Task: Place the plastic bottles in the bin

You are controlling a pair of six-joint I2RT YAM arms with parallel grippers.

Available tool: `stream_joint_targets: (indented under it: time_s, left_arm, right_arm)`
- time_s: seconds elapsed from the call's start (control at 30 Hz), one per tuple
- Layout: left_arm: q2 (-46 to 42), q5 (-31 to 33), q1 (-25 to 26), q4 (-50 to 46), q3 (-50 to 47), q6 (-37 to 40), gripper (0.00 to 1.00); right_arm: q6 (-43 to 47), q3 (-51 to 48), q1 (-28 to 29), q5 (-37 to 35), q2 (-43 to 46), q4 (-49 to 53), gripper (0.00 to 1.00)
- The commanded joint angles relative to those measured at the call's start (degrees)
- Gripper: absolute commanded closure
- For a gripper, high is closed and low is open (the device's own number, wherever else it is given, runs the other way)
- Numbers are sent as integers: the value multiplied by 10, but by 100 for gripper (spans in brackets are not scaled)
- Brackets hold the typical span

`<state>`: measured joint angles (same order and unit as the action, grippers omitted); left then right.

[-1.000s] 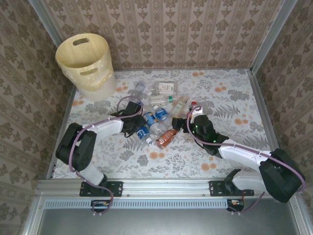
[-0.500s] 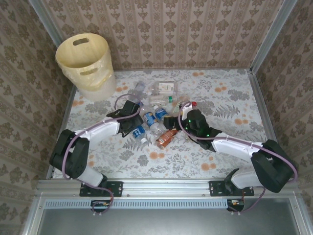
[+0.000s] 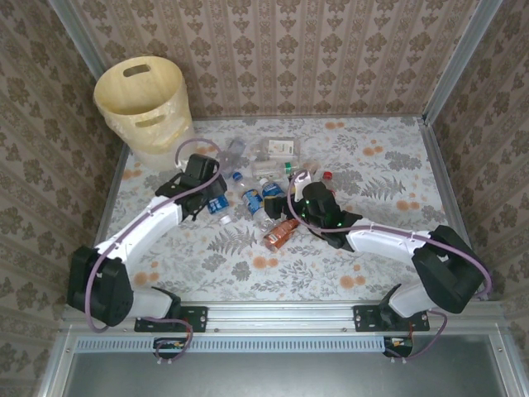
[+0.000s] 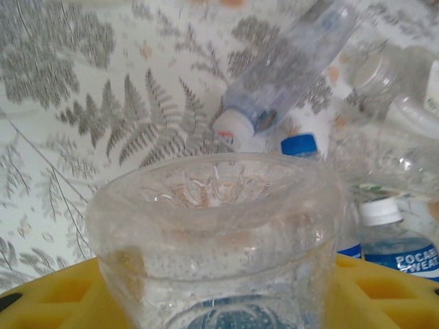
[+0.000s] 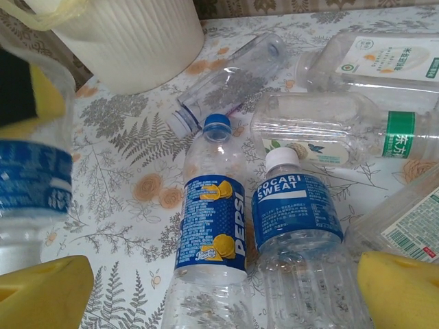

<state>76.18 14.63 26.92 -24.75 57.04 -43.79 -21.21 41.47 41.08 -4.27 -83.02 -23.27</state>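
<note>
The pale yellow bin (image 3: 140, 103) stands at the back left corner. My left gripper (image 3: 208, 197) is shut on a clear bottle with a blue label (image 3: 219, 205), held off the table; the left wrist view looks onto its ribbed base (image 4: 216, 226) between the yellow pads (image 4: 48, 295). My right gripper (image 3: 281, 205) is open, its yellow fingertips (image 5: 44, 291) astride a Pepsi bottle (image 5: 209, 219) and a Pocari Sweat bottle (image 5: 296, 212) lying side by side. Several more bottles lie in a pile (image 3: 277, 161) behind them. The bin's ribbed wall (image 5: 130, 34) is ahead to the left.
An orange-labelled bottle (image 3: 282, 234) lies in front of the pile. A clear bottle with a white cap (image 4: 288, 75) lies between the pile and the bin. Patterned walls close in the table on three sides. Bare floral tabletop (image 3: 388, 157) extends to the right.
My left gripper has carried the blue-labelled bottle up and back-left, toward the bin. My right gripper has slid left over the Pepsi and Pocari bottles.
</note>
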Motion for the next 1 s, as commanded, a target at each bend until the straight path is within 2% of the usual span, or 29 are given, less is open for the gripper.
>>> stream_joint_targets:
  time_s: [0.0, 0.07, 0.17, 0.33, 0.63, 0.73, 0.97]
  left_arm:
    - [-26, 52, -4, 0, 53, 89, 40]
    - [-31, 87, -4, 11, 81, 119, 40]
    - [-38, 101, -4, 67, 114, 173, 40]
    - [-10, 109, -48, 131, 184, 247, 39]
    - [93, 47, -155, 221, 343, 284, 39]
    - [148, 45, -185, 220, 413, 298, 39]
    - [242, 43, -240, 225, 506, 352, 39]
  right_arm:
    - [-8, 24, 5, -17, -9, 10, 0]
    - [-6, 26, 5, -25, -10, 10, 0]
    - [-5, 29, 5, -37, -8, 11, 0]
    - [-6, 26, 5, -51, 3, 15, 0]
    - [-8, 1, 5, -85, 49, 19, 0]
    - [-10, -7, 6, -94, 60, 19, 0]
    - [-13, -27, 5, -109, 81, 22, 0]
